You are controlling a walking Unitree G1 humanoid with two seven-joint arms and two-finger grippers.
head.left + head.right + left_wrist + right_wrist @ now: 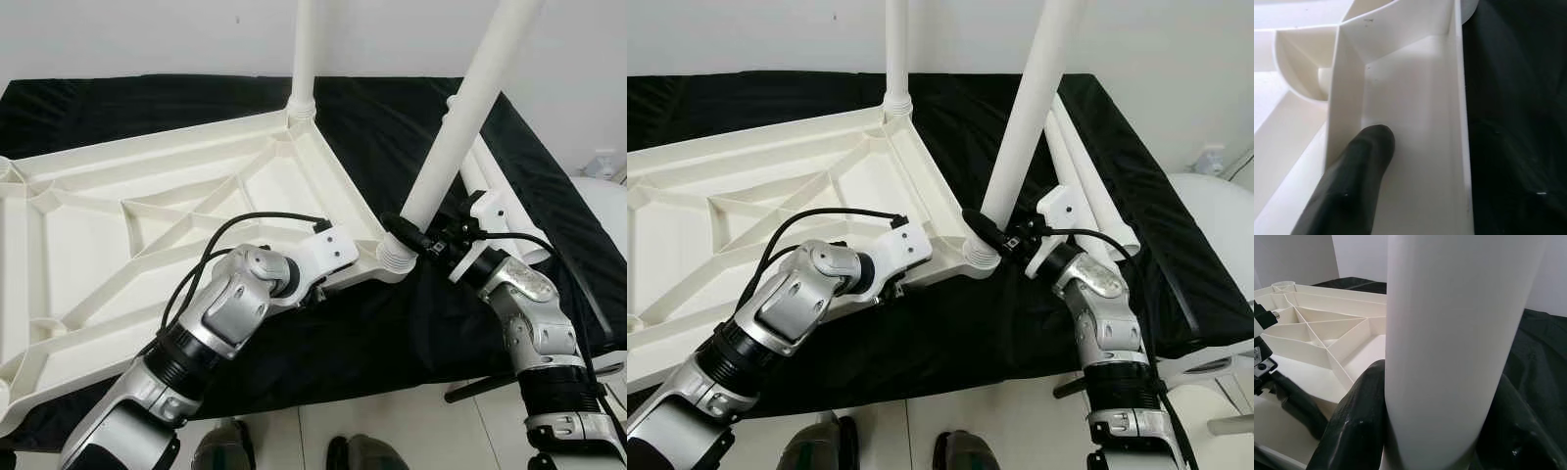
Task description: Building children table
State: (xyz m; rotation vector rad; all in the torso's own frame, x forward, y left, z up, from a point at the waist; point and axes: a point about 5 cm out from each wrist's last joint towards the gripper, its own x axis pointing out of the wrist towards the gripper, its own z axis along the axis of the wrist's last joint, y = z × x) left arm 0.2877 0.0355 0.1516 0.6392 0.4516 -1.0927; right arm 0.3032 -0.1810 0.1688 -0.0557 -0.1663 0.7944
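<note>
An upturned white ribbed plastic tabletop (147, 225) lies underside-up on a black cloth-covered surface (392, 127). A white cylindrical plastic leg (460, 117) rises tilted from the round socket (397, 255) at the tabletop's near right corner; a second white leg (304, 49) stands upright in the far corner socket. Spare white tubes (1087, 186) lie on the cloth just beside the right arm. The right gripper (1004, 235) is clamped around the tilted leg's base, one black finger (1352, 421) on each side. The left gripper (328, 284) sits at the tabletop's near edge, one finger (1352, 181) inside a rib channel; whether it grips cannot be told.
</note>
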